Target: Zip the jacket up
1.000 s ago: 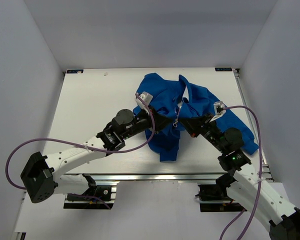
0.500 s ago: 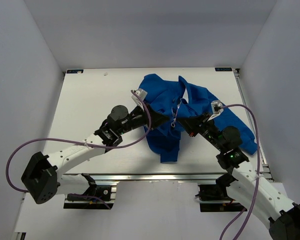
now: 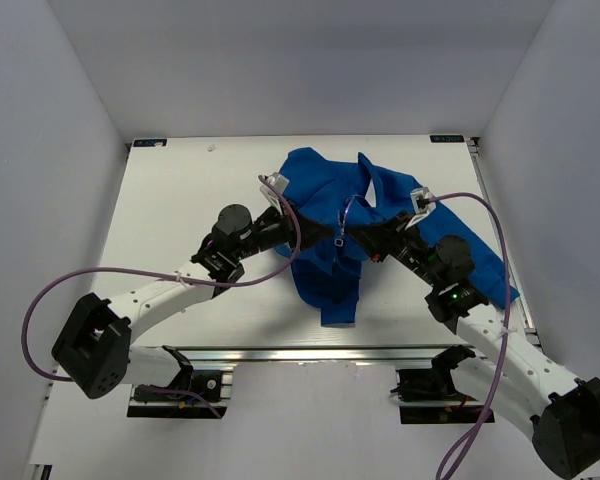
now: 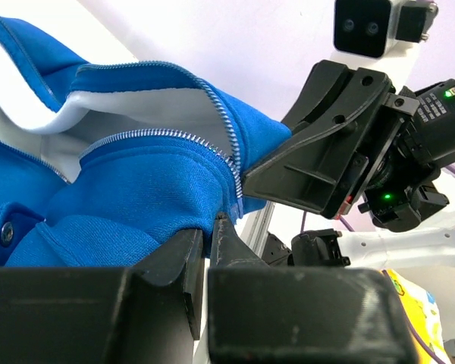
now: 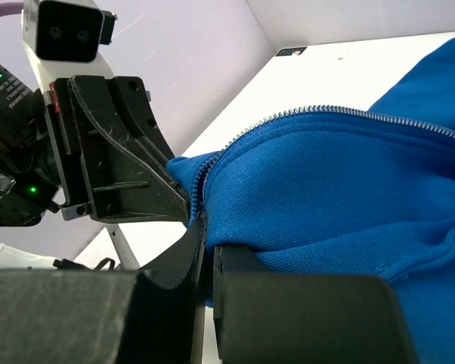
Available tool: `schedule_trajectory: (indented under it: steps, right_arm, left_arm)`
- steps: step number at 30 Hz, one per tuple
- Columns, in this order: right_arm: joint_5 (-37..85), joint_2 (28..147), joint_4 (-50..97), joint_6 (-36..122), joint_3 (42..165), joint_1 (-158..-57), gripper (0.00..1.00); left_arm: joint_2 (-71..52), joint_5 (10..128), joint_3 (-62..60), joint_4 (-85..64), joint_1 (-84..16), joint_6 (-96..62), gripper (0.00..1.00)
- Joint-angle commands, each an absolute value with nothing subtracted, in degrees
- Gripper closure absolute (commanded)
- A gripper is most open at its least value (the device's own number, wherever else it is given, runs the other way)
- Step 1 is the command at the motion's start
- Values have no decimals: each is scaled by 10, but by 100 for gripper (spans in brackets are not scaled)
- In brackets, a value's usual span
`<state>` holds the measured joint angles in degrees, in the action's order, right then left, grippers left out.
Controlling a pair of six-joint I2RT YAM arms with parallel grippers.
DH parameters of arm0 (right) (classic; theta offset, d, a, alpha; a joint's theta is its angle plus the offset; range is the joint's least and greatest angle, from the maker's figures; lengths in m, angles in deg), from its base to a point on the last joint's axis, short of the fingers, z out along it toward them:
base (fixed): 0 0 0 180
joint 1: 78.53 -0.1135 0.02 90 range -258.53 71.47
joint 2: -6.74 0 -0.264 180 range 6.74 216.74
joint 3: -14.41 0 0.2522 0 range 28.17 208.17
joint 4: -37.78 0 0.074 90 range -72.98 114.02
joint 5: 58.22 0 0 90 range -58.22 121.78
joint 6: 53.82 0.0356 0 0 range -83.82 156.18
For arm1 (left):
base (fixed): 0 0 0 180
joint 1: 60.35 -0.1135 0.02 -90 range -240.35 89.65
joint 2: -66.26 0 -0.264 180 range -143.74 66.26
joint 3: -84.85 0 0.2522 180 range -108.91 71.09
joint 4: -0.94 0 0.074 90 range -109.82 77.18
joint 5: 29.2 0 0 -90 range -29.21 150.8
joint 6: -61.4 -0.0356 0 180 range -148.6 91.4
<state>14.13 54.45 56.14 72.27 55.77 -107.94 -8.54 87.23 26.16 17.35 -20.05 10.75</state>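
The left pincer (image 3: pixel 320 238) pinches one front edge of the jacket (image 3: pixel 320 185), heaped mid-tabletop (image 3: pixel 180 190), its zipper (image 3: pixel 346 222) running away toward the far side — the right pincer (image 3: pixel 368 238), clamped on the opposite edge, faces it tip to tip.

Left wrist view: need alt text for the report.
The left end effector pinches a fold of the blue jacket just below where its two silver zipper rows meet. The right end effector grips the fabric there from the opposite side.
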Motion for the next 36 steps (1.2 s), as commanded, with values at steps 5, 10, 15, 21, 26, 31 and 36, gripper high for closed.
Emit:
schedule_trajectory:
  steps: [5, 10, 15, 21, 26, 31, 36]
  right_arm:
    - [122, 570, 634, 707, 613, -1072, 100]
    - [117, 579, 626, 698, 624, -1068, 100]
    - [92, 591, 632, 703, 639, -1065, 100]
    - [74, 610, 634, 706, 646, -1062, 100]
    - [70, 619, 642, 709, 649, -1062, 100]
    - [73, 624, 658, 716, 648, -1062, 100]
    - [67, 632, 666, 720, 654, -1060, 100]
  left_arm:
    - [-84, 880, 236, 208, -222, 90, 100]
    - [-73, 867, 235, 208, -240, 88, 100]
    - [-67, 849, 228, 215, -246, 69, 100]
    - [-75, 862, 221, 226, -247, 69, 100]
    - [-77, 869, 220, 223, -247, 69, 100]
    - [-71, 869, 231, 231, -247, 73, 100]
    - [-70, 870, 234, 236, -247, 75, 100]
